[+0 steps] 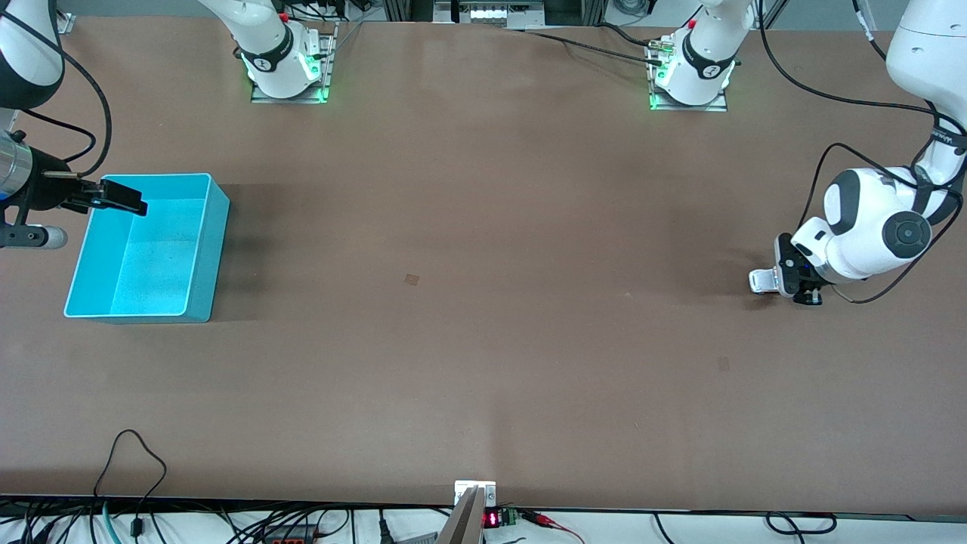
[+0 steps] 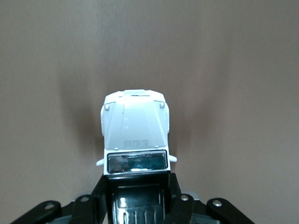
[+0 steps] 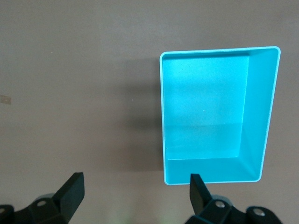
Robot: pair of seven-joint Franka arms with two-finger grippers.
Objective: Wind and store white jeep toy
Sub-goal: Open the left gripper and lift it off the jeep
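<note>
White jeep toy point(image 2: 135, 128), black roof; teal bin point(image 1: 198, 283).

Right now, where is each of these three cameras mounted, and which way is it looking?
Front view: high across the table, facing both arms; shows the bin, left pincer and right pincer.
Left wrist view: on the left wrist, looking down at the table; its fingers grip the jeep.
Right wrist view: on the right wrist, looking down; open fingers frame the bin.
Shared: front and right wrist views both show the bin.
</note>
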